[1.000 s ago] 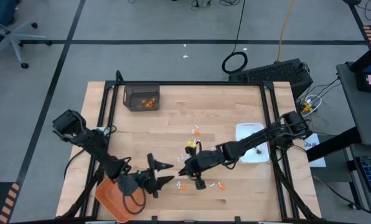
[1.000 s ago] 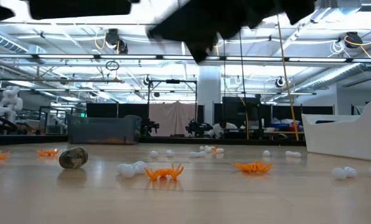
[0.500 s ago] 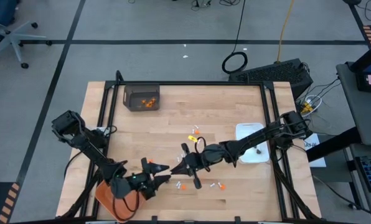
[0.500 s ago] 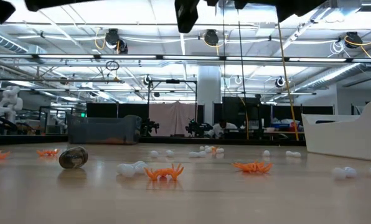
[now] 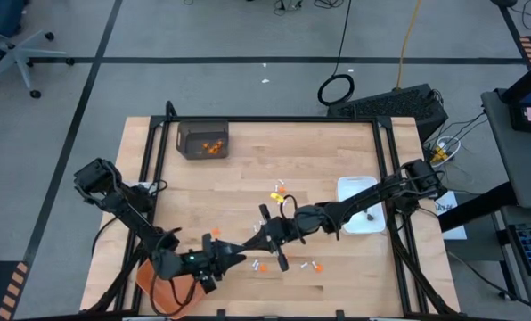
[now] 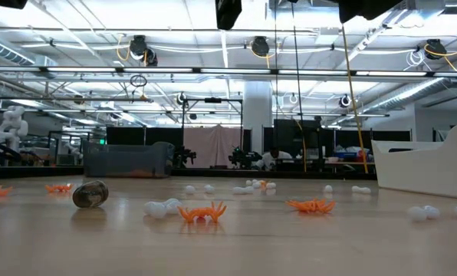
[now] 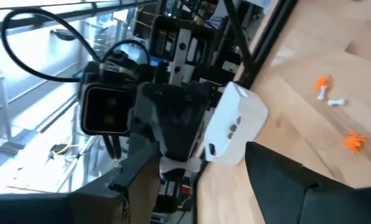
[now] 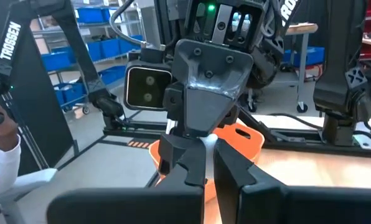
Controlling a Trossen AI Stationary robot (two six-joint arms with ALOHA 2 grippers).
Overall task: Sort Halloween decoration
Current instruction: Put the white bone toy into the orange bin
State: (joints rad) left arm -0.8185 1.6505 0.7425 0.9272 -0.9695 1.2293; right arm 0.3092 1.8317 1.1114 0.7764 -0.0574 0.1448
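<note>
You are mid-sort: your left claw stands spread at lower centre beside the orange tray, your right claw is pressed together on a small white piece, and the decoration pieces lie scattered on the worktop, so next close the left claw on the white piece to hand it over.

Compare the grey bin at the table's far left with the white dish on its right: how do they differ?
The grey bin is dark; the white dish is bright. The bin holds orange bits; the right arm crosses over the dish, partly hiding its inside. Both are rectangular.
</note>
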